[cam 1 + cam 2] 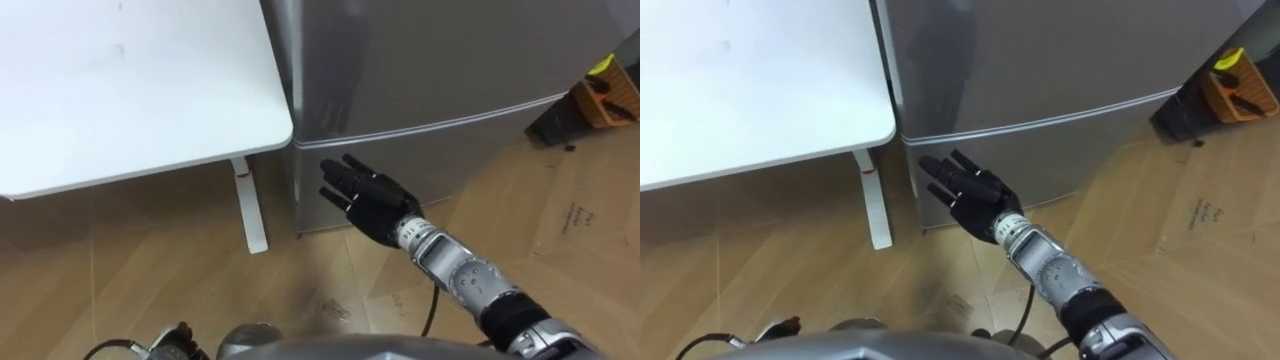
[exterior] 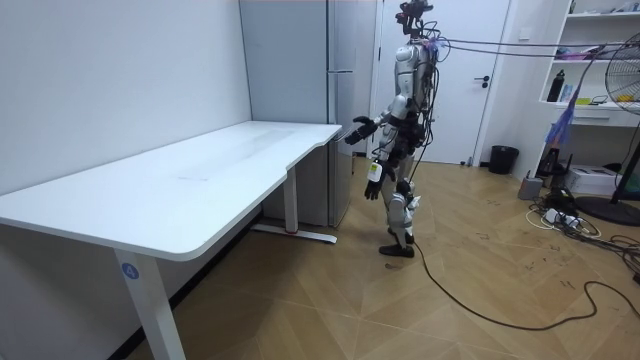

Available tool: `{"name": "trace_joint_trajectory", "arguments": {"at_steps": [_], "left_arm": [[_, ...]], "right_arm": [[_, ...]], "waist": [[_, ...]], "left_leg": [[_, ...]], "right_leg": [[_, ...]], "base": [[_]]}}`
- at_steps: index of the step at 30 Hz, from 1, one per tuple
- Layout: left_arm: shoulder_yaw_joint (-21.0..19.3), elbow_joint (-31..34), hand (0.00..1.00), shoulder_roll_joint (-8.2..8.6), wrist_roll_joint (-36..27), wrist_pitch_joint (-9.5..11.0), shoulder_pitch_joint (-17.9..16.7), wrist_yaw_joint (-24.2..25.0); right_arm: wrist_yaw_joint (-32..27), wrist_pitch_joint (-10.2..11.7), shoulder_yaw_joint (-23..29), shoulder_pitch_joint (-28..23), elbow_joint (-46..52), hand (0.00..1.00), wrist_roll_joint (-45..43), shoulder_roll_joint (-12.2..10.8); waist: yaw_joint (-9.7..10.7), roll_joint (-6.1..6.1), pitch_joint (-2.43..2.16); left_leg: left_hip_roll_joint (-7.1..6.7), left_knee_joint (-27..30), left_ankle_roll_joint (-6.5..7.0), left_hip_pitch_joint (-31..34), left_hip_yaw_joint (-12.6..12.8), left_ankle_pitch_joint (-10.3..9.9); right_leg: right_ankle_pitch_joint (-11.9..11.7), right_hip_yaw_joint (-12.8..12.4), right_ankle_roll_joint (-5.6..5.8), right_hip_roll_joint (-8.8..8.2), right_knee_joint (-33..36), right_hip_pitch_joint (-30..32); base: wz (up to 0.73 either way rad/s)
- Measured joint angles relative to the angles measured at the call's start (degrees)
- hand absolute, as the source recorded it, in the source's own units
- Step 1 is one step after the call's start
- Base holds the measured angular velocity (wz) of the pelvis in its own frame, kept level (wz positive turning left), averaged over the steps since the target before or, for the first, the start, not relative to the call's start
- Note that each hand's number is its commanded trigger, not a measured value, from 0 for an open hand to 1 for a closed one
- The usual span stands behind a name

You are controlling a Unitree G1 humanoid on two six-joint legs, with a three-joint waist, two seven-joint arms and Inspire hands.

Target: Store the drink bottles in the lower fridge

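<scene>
A silver fridge (image 1: 420, 60) stands right in front of me, both doors shut. A seam (image 1: 430, 125) divides the upper door from the lower door (image 1: 450, 165). My right hand (image 1: 370, 200) reaches out from the lower right, open with straight fingers pointing at the lower door's left edge, just short of it and holding nothing. In the room view the same hand (image 2: 360, 128) is raised toward the fridge (image 2: 345, 110). My left hand (image 1: 175, 340) hangs low at my side, also seen in the room view (image 2: 373, 188).
A white desk (image 1: 130, 90) butts against the fridge's left side, its leg (image 1: 248, 205) on the wooden floor. An orange object (image 1: 610, 95) and a black bin lie to the right. The room view shows a door (image 2: 470, 80), shelves (image 2: 590, 60) and a fan (image 2: 625, 120).
</scene>
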State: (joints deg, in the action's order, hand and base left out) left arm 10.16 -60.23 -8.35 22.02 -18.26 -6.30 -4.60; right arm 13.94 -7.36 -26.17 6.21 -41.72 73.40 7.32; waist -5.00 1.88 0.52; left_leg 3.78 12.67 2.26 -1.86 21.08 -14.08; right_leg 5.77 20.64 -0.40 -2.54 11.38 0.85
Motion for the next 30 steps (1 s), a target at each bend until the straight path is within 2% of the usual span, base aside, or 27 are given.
{"name": "trace_joint_trajectory", "arguments": {"at_steps": [1,7,8,12,17,21,23,26,30], "left_arm": [[-0.29,0.0,0.0,0.01,0.0,0.15,0.06,-0.12],[-2.72,0.08,0.0,0.03,0.02,0.92,-0.13,-0.93],[-3.12,0.08,0.0,0.01,0.02,1.03,-0.7,-0.93],[-5.1,-0.11,0.0,-0.1,-0.16,1.99,-1.33,-0.93],[-6.01,-2.54,0.0,-0.45,-1.96,3.62,-2.1,-1.06],[-9.77,-4.8,0.0,-0.61,-2.28,4.73,-2.56,-0.85],[-9.97,-5.11,0.0,-1.03,-2.18,5.26,-2.87,-0.84],[-10.07,-5.16,0.0,-1.8,-2.23,6.17,-3.61,-0.86],[-10.07,-5.07,0.0,-2.55,-2.24,7.04,-3.84,-0.87]], "right_arm": [[0.0,-0.09,0.76,-0.58,-0.1,0.0,-0.96,0.06],[0.16,-0.55,3.36,-2.21,-6.64,0.0,-8.89,0.22],[0.24,-0.79,3.63,-2.53,-7.27,0.0,-9.02,0.28],[1.74,-1.46,7.72,-3.36,-15.21,0.0,-10.59,0.39],[2.24,-1.51,11.99,-5.44,-23.72,0.0,-19.01,2.16],[1.64,-1.49,16.4,-8.02,-27.92,0.0,-28.25,3.89],[0.9,-1.49,17.81,-8.94,-29.27,0.0,-31.45,4.57],[-0.86,-1.49,19.8,-9.77,-29.72,0.0,-37.91,4.82],[-2.27,-0.76,22.25,-8.78,-29.62,0.0,-47.33,4.75]], "waist": [[0.03,0.24,-0.19],[0.52,0.67,-0.57],[0.52,0.96,-0.77],[1.71,0.89,-0.69],[2.68,1.04,-0.63],[3.64,0.75,-0.51],[4.39,0.83,-0.5],[4.74,0.75,-0.43],[5.0,0.96,-0.33]], "left_leg": [[-0.18,-0.03,0.05,-0.26,-0.01,0.03],[-0.52,-0.06,0.18,-0.59,-0.03,0.07],[-0.52,-0.08,0.18,-0.63,-0.08,0.07],[-0.68,-0.03,0.54,-0.46,-0.99,-0.17],[-1.78,0.78,1.34,-0.6,-2.37,-0.63],[-2.8,1.0,2.46,-0.73,-4.05,-0.69],[-3.58,1.02,3.28,-0.97,-5.14,-0.59],[-4.65,1.16,4.24,-1.63,-6.92,-0.8],[-5.8,2.3,5.41,-0.97,-9.19,-1.11]], "right_leg": [[0.16,0.0,0.05,-0.15,0.02,-0.14],[0.33,-0.05,0.08,-0.47,0.37,-0.18],[0.33,-0.02,0.08,-0.5,0.48,-0.24],[0.85,0.0,0.71,-1.11,2.29,-0.21],[2.34,0.73,1.41,-2.79,5.21,-0.13],[2.96,0.48,2.24,-4.94,10.97,1.46],[3.31,0.38,2.73,-6.19,13.33,1.69],[3.34,-1.16,2.77,-7.49,17.0,2.23],[3.58,-6.64,3.26,-6.9,16.9,2.15]], "base": [[0.0],[0.0],[0.0],[0.12],[0.16],[0.23],[0.45],[0.29],[0.34]]}}
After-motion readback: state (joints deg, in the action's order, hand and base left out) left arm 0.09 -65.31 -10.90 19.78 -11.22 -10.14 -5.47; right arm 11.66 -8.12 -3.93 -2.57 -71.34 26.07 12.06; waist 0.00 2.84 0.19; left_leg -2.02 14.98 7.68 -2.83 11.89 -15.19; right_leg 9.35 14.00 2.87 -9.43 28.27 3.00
